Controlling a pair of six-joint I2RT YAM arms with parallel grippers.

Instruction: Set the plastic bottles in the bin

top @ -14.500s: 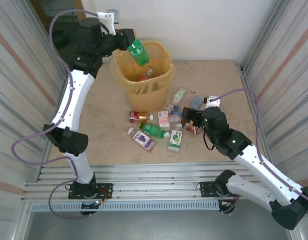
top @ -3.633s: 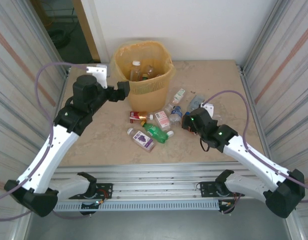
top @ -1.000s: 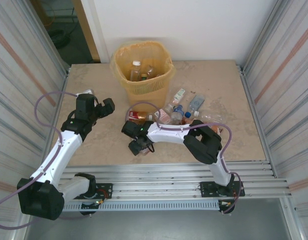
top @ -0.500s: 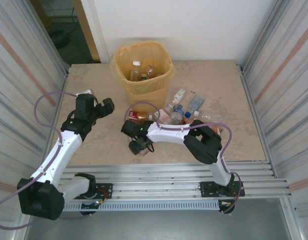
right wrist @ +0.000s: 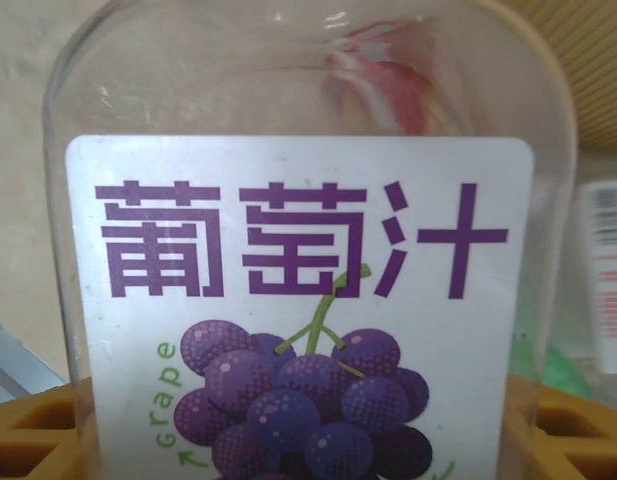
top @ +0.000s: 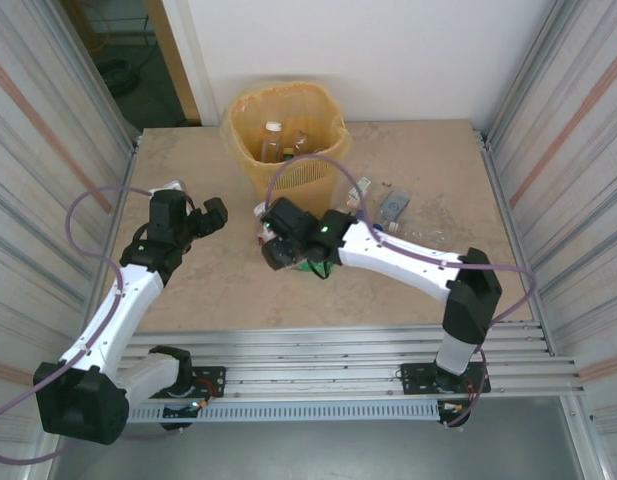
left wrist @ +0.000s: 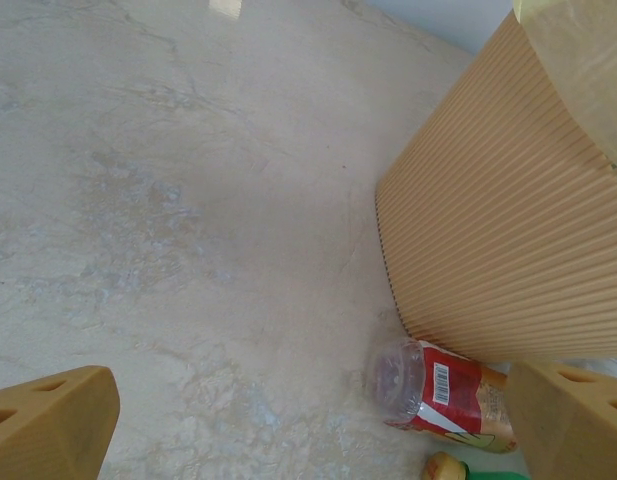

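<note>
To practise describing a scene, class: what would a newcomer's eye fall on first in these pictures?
The clear grape juice bottle, gripped in the right tool, looms close in the right wrist view. From above, the orange-yellow bin stands at the far side of the table with bottles inside. A red-labelled bottle lies at its foot, ahead of the open left tool.

Robotics laboratory test cell: a stone-patterned tabletop (top: 218, 300) enclosed by corrugated metal side panels (top: 38, 150) and a plain white back wall (top: 408, 50); extruded aluminium rails (top: 318, 350) along the near edge carry two bolted arm bases (top: 176, 380); a doorway (top: 118, 40) opens at the far left.
</note>
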